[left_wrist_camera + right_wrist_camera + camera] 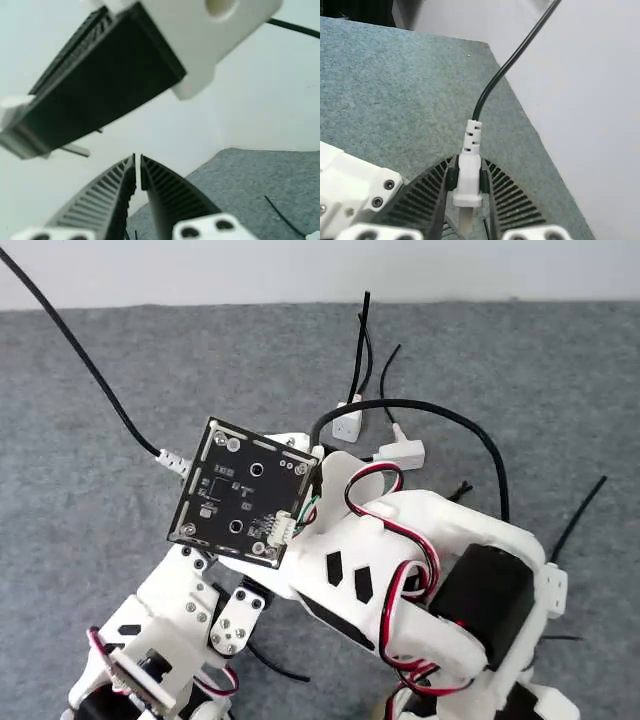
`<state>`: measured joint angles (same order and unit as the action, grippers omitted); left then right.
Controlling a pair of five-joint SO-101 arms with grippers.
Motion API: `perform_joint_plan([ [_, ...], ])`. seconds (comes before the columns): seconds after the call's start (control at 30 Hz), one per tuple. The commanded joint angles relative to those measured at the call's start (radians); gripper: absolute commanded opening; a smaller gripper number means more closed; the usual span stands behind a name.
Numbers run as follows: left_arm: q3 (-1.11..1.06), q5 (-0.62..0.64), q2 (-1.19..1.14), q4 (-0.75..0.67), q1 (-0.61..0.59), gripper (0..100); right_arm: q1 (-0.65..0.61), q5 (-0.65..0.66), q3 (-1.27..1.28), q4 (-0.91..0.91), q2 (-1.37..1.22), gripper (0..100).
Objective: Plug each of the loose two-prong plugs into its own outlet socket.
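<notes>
My right gripper (468, 172) is shut on a white two-prong plug (470, 150), whose ribbed collar and black cable (495, 80) run away over the grey mat. In the high view that plug's collar (172, 460) pokes out from under a black camera board (245, 495), which hides the fingers holding it. My left gripper (137, 160) is raised off the table with its ribbed fingers together and nothing between them. It points at a pale wall beneath a black and white part of the other arm (115, 75). Two more white plug pieces (348, 422) (403, 452) lie on the mat beyond the arms.
Both arms crowd the near middle of the grey mat (100, 540). Black cables (470, 435) loop across the far and right side. Another white connector block (555, 590) lies at the right. A pale wall borders the mat's far edge.
</notes>
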<state>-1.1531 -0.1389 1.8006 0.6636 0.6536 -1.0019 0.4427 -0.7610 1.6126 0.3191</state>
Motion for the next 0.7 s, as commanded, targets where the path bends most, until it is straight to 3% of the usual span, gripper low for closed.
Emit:
perform_joint_plan([
  [0.0,0.085,0.009,-0.005,0.028,0.034,1,-0.01,0.014,-0.006,0.007,0.025,0.8],
  [0.23,0.271,0.009,-0.009,0.115,0.048,1,0.054,0.012,-0.006,0.035,0.025,0.8],
  [0.67,0.213,-0.08,-0.006,0.117,0.041,1,0.005,-0.023,-0.012,0.071,0.038,0.8],
])
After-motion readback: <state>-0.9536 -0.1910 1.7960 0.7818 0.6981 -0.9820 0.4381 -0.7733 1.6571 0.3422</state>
